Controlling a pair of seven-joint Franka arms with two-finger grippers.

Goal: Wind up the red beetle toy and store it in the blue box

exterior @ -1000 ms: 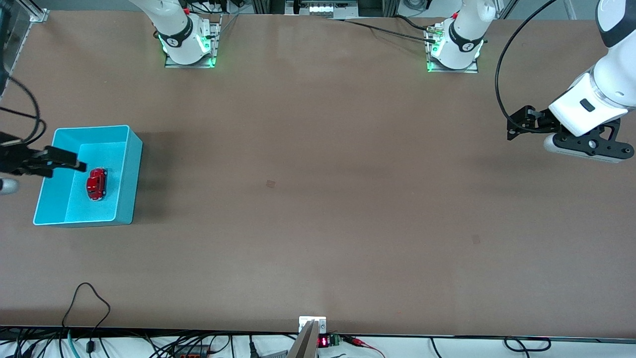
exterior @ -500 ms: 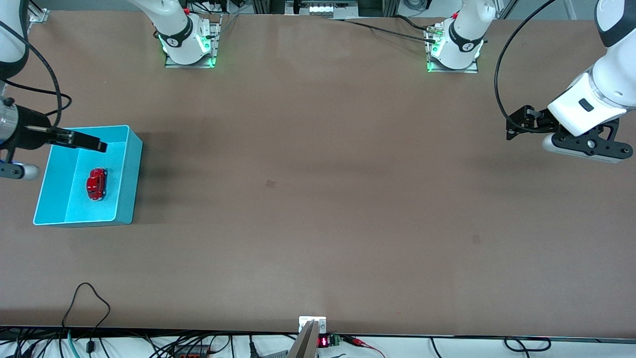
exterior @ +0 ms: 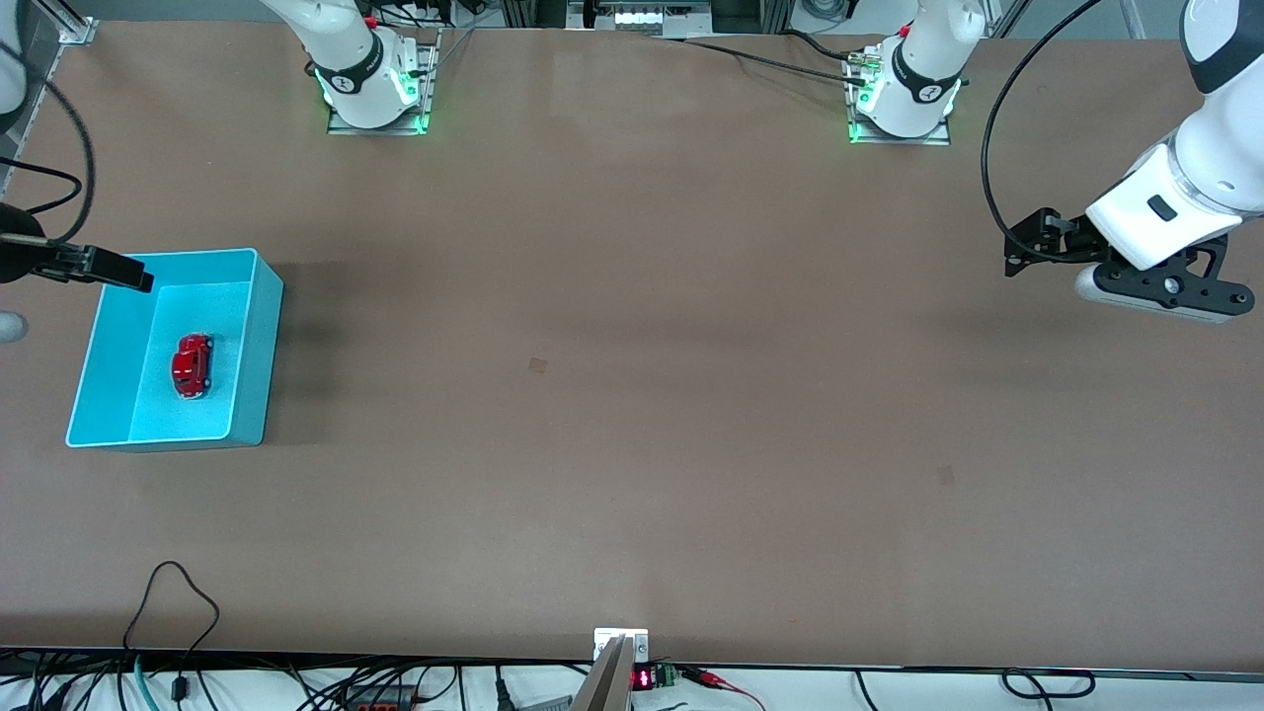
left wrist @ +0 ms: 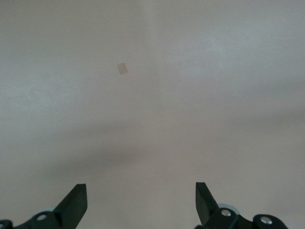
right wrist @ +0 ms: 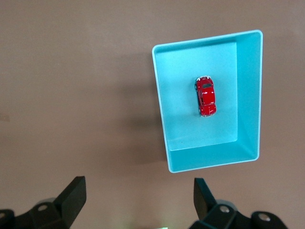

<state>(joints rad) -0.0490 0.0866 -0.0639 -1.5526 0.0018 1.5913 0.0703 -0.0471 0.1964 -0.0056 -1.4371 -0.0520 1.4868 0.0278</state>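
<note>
A brown table seen from above, with two white robot arms based along its upper edge; a turquoise blue box with no lid sits toward the right arm's end of the table, and everything here is placed relative to that box. The red beetle toy, a tiny glossy car, lies inside the box on its floor, resting on its wheels, roughly in the middle and apart from all four walls; its length runs along the longer side of the box. In the right wrist view the blue box and the red beetle toy appear from overhead, with nothing touching the car. The right gripper hangs in the air over the corner of the box that is farther from the front camera, at the table's edge; its fingers are spread apart and hold nothing, as the right wrist view shows. The left gripper hangs well apart from the box, over bare table at the left arm's end, waiting; its fingers are also spread wide and empty; beneath it lies only the tabletop with a small faint square mark.
</note>
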